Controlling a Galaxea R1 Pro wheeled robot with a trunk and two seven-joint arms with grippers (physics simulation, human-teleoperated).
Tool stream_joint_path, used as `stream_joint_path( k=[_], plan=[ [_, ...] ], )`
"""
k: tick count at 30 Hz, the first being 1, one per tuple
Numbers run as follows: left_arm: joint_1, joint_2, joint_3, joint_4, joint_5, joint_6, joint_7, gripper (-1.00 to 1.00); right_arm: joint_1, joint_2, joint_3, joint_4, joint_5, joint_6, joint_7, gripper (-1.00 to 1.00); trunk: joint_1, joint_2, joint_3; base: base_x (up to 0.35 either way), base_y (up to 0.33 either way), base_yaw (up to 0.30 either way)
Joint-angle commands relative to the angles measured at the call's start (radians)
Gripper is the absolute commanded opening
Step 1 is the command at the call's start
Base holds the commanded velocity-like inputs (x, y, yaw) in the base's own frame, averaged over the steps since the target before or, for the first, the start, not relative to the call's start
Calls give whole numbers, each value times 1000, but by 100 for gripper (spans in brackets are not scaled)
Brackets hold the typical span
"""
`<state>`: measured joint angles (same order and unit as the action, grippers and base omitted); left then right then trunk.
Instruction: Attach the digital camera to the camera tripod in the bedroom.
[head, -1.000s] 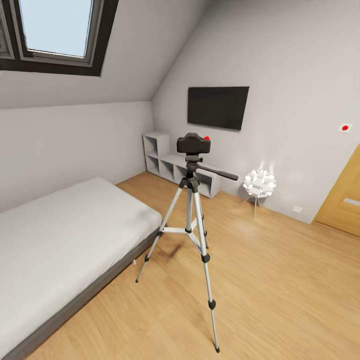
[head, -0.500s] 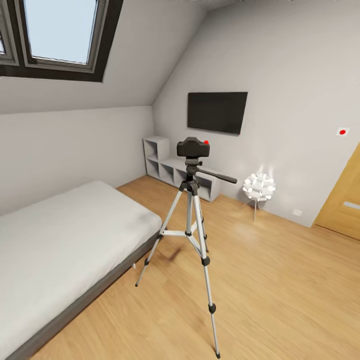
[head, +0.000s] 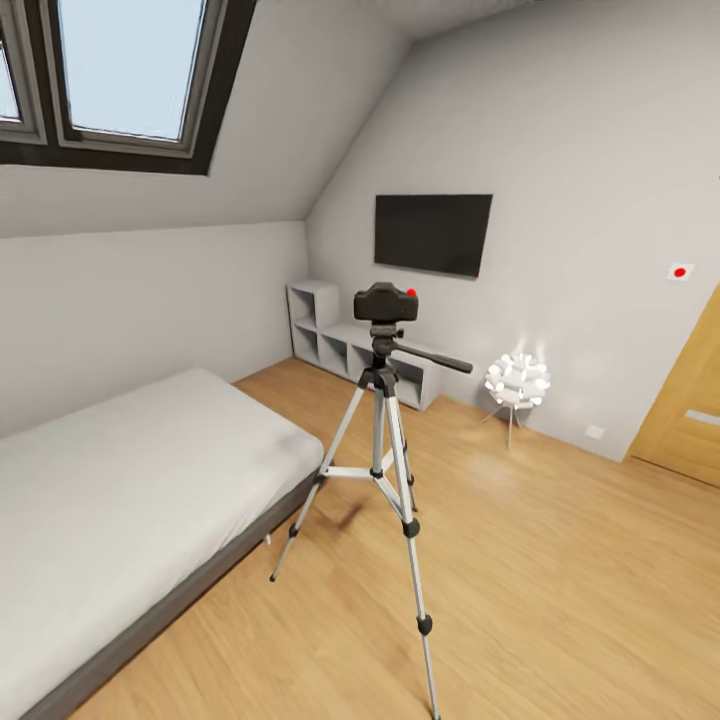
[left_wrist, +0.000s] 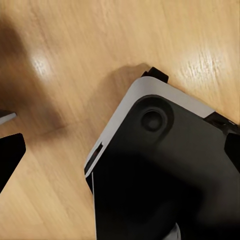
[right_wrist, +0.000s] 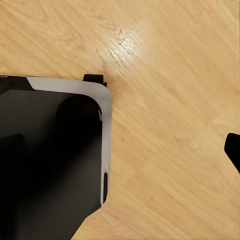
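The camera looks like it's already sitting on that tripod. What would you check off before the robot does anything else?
1. Digital camera sits on top of the camera tripod: ok.
2. Camera locked to the mount: cannot tell.
3. Tripod upright, legs spread on the wood floor: ok.
4. Space between tripod and bed: tight, one leg is right at the bed's edge.
5. Pincers open or shut: cannot tell; the wrist views look down at the floor and the robot's base.

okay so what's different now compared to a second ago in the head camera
Only the view has shifted: the head camera has moved, so the whole room sits a little lower in the picture. The digital camera still sits atop the camera tripod, beside the bed, and the TV hangs unchanged.
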<state>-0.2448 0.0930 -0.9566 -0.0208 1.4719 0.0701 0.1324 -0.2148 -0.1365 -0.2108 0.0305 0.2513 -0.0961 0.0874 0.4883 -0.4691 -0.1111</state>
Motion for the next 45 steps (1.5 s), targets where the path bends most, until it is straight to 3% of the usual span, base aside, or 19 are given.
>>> stream_joint_path(
  k=[1,45],
  plan=[
    [-1,1,-8,-2,7,4,6,100,-2,-1,-9,3,8,-6,2,100,1,-2,0,0,0,0],
    [-1,1,-8,-2,7,4,6,100,-1,1,-9,3,4,-8,2,100,1,-2,70,0,0,0]
  ],
)
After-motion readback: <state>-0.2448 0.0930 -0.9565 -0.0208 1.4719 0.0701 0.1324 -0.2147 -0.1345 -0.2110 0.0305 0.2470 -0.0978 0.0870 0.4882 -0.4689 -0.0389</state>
